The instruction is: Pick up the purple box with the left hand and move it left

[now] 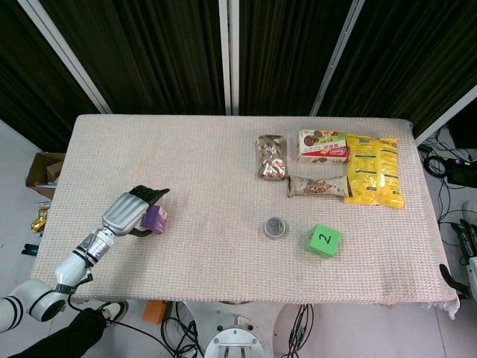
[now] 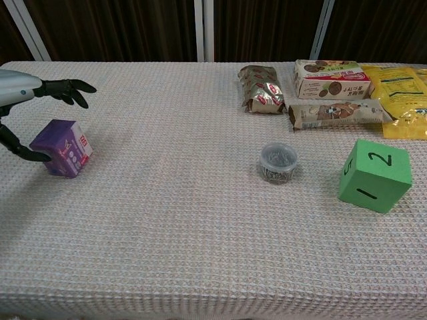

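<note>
The purple box stands on the table on its left part, well in from the left edge, also seen as a purple box in the head view. My left hand hovers over and just left of it. In the chest view the left hand has its fingers stretched out above the box, clear of its top, while the thumb reaches down to the box's left side. Nothing is lifted. My right hand only shows partly at the right frame edge, beside the table.
On the right half lie a green cube marked 2, a small round tin, two snack packets, a biscuit box and a yellow bag. The table's left edge is well away from the box.
</note>
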`<state>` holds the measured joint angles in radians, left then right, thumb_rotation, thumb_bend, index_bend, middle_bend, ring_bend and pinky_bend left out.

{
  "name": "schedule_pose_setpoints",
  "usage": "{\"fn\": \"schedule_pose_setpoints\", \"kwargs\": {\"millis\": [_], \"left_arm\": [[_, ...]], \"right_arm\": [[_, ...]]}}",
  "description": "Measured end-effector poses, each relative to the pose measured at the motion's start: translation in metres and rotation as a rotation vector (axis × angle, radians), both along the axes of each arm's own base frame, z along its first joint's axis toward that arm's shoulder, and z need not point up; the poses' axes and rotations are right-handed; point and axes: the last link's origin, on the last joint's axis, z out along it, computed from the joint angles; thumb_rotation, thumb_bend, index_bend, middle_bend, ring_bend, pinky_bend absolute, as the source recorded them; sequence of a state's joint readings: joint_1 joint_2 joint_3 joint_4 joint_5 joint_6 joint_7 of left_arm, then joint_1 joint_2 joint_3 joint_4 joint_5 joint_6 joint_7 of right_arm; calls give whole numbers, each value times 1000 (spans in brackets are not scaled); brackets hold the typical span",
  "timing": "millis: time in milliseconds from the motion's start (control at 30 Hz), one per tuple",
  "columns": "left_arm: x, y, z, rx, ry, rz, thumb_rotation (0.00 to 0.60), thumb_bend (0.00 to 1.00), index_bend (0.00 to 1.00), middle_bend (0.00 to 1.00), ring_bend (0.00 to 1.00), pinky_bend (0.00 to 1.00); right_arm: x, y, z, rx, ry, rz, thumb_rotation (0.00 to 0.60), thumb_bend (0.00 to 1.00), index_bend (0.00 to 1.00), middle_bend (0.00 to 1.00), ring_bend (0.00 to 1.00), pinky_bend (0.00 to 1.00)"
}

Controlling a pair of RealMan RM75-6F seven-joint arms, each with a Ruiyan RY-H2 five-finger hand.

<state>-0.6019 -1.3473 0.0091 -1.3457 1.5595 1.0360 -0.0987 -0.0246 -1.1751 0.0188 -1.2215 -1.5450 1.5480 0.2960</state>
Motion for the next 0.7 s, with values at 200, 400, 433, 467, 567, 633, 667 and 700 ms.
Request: {"fn": "schedule_pose_setpoints", "kwargs": {"millis": [200,400,433,467,567,633,667,700], "left_arm": [[-2,-1,2,-3,-13,10,600,93,21,164,149,172],[-7,-4,7,-15,-100,80,600,93,19,167,120,173],[-8,-4,8,-21,-124,100,600,93,19,173,111,173],[-11,-5,8,-31,-160,130,600,93,19,178,110,173],[-18,-5,7,-62,-259,206,600,94,19,204,107,172],[-24,-4,5,-76,-315,247,600,94,19,212,107,172],[-28,-3,4,-81,-346,268,600,94,19,218,107,172],[-32,-2,3,-83,-367,281,600,93,19,223,107,171]], "right_arm": [[0,1,1,-2,-2,-2,600,242,0,0,0,0],[-2,1,3,-4,-5,-4,600,242,0,0,0,0],[-2,1,3,-3,-5,-4,600,242,0,0,0,0],[-2,1,3,-3,-3,-3,600,242,0,0,0,0],[0,1,3,-1,-1,5,600,242,0,0,0,0],[2,1,2,0,2,10,600,242,0,0,0,0],[3,1,2,0,4,13,600,242,0,0,0,0],[4,1,2,1,6,14,600,242,0,0,0,0]]}}
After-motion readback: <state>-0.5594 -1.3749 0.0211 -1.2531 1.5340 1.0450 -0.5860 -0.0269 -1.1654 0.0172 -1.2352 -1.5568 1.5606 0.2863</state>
